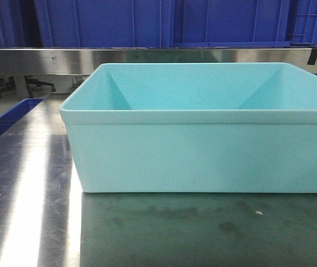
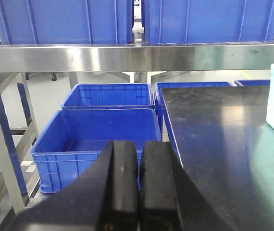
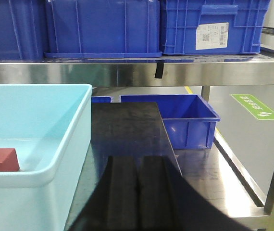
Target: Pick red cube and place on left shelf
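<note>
Cube (image 3: 0, 160), red, seen in tub (image 3: 45, 202) at ten o'clock from right pincer (image 3: 138, 192); it is judged nearer than left pincer (image 2: 139, 187). Both closed tight, nothing held.

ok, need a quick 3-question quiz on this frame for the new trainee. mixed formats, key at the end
1. True or false: the red cube already sits on the left shelf.
2. Which view shows the cube? A) front B) left wrist C) right wrist
3. Fill in: the left fingers and the right fingers are both ___, holding nothing.

Key:
1. False. It lies in the teal bin.
2. C. The bin's front wall hides it from the front view.
3. Shut.
</note>
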{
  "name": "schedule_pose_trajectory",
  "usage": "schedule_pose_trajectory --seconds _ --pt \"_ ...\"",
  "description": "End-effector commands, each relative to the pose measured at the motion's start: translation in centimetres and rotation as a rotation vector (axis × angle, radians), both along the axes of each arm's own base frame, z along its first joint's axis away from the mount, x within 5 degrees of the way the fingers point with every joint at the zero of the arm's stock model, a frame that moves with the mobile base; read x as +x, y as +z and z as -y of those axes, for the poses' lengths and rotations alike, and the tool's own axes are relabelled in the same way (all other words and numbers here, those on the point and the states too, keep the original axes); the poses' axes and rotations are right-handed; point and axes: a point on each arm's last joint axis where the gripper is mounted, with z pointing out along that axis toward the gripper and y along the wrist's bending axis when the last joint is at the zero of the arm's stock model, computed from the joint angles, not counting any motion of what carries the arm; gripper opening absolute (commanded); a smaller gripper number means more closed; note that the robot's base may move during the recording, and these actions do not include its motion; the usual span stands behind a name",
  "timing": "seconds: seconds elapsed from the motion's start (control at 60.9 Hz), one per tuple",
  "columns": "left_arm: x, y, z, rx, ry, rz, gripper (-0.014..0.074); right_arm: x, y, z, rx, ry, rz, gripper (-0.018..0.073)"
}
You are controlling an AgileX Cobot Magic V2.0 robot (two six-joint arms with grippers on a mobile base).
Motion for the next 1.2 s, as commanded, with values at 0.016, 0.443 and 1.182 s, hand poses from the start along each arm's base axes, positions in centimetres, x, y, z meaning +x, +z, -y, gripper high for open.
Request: schedule_pose_trajectory --seconds 0.016,0.443,1.182 --pt "0.0 0.1 0.0 -0.007 -0.002 0.079 0.0102 -0.3 1.5 0.0 -0.016 -0.003 0.128 0.0052" --pt "0.0 0.1 0.0 -0.007 -0.002 0.079 0.0102 -0.3 1.5 0.0 -0.016 -0.003 0.128 0.0052" --pt "0.0 0.1 0.0 -0.007 -0.002 0.079 0.0102 -1.6 8.8 -0.1 -0.023 -0.003 0.273 0.0052"
